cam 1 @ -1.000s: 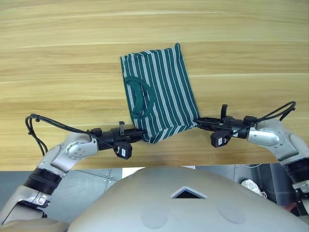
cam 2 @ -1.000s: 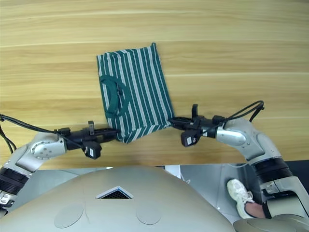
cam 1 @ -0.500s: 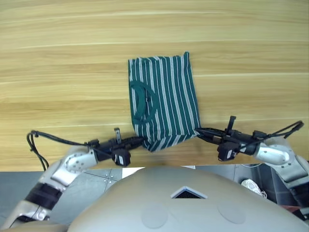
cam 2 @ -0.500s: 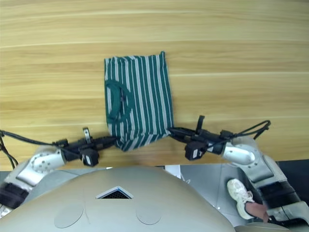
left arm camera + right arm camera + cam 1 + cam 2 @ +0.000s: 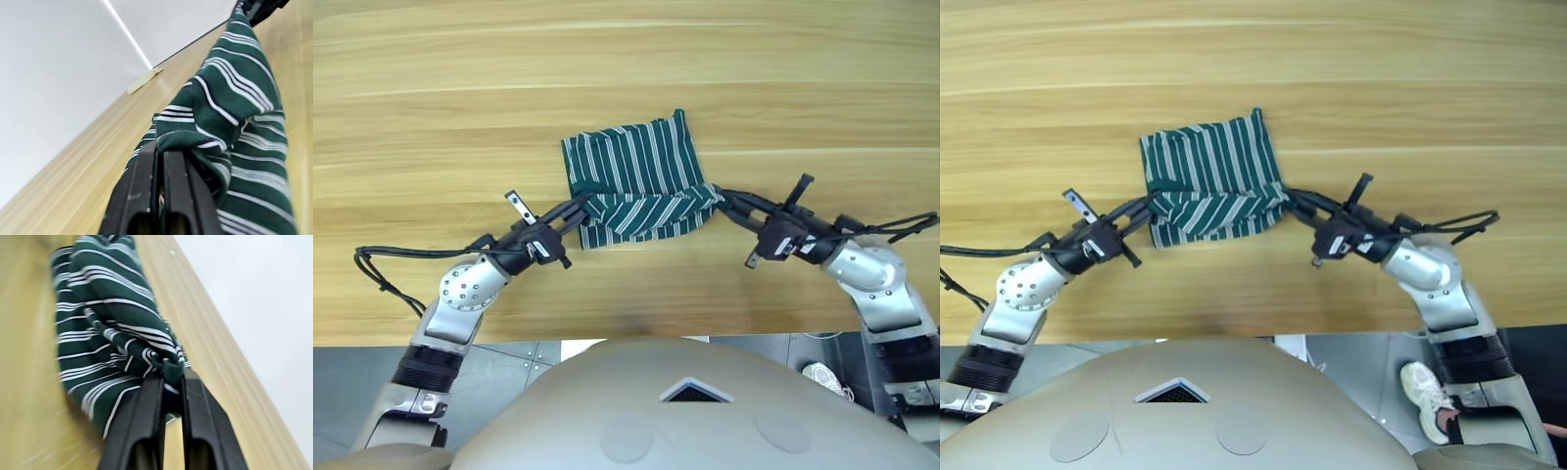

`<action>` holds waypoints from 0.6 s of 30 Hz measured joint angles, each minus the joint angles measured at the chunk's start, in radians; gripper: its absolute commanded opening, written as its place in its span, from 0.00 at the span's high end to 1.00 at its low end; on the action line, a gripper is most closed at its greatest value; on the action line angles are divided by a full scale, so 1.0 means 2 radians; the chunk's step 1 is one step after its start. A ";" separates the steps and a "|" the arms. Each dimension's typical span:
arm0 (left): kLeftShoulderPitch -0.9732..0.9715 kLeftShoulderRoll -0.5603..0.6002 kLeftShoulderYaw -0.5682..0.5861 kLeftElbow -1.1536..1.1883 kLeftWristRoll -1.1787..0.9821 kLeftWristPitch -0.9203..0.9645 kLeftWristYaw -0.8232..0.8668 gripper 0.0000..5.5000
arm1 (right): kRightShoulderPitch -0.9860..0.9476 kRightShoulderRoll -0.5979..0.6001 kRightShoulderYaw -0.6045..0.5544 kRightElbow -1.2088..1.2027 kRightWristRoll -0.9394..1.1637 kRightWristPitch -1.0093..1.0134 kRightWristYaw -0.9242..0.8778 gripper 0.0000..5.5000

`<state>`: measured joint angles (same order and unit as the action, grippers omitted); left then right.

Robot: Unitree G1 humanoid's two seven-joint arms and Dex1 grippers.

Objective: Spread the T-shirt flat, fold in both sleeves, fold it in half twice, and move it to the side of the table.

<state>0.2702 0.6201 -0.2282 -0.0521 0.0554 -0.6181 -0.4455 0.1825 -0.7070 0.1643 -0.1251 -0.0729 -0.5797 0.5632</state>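
The shirt point(image 5: 631, 176), which a second ago lies as a long striped rectangle flat on the surface point(image 5: 460, 117), now has its near edge raised and carried toward the far edge. The cloth sags doubled between the arms, and its far part rests near the middle of the surface. The left jaws are clamped on the near-left corner and the right jaws on the near-right corner, both held above the wood. This appears to be one of the half folds under way but not yet laid down, with the move to the side still to come.
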 measured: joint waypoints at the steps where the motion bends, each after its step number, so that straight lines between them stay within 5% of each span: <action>1: -0.007 -0.004 0.001 0.003 0.003 0.006 0.001 1.00 | -0.013 0.009 0.000 0.007 -0.005 0.006 -0.005 0.95; 18: -0.144 -0.082 0.010 0.150 0.081 0.072 0.067 0.96 | -0.249 0.153 0.032 0.253 -0.132 0.069 -0.117 0.95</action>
<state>-0.0178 0.4556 -0.2077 0.2478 0.2173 -0.4748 -0.3125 -0.3164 -0.4002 0.2288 0.3819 -0.3361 -0.4426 0.3290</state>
